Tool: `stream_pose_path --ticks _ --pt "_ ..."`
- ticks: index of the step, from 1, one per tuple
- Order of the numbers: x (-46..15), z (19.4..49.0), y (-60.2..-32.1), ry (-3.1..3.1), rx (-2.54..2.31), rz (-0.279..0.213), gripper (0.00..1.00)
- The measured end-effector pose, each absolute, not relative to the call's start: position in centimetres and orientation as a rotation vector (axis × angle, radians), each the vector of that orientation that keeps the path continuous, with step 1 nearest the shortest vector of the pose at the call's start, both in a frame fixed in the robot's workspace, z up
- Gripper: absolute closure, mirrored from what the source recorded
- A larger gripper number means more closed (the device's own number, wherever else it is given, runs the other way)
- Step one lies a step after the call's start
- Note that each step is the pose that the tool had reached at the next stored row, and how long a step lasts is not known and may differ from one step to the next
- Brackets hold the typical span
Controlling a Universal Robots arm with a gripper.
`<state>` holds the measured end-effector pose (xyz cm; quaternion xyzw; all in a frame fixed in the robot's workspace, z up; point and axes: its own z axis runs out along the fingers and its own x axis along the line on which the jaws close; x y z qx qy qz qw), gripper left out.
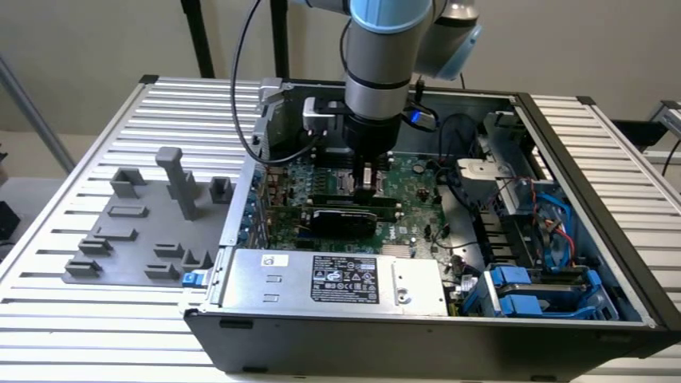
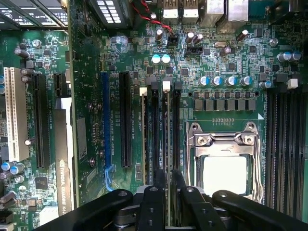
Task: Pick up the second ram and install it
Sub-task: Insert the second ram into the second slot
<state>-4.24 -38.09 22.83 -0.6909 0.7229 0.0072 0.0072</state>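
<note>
Wrist view had my gripper right over the RAM slots beside the CPU socket, fingers slightly apart around the second ram, which sat edge-on in its slot, so it looked seated on the motherboard.

An open computer case sits on a slatted counter, its green motherboard exposed beside a silver power supply; grey holder blocks rest at the exterior view's left
</note>
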Motion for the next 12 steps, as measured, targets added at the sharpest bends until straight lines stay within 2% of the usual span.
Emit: stream_pose_path --ticks 8,9,12 --pt "-4.2 24.6 -38.1 2.26 -2.161 0.023 0.78" --pt "-4.2 24.6 -38.1 2.26 -2.16 0.023 0.87" --pt "-4.2 24.6 -38.1 2.26 -2.16 0.023 0.89"
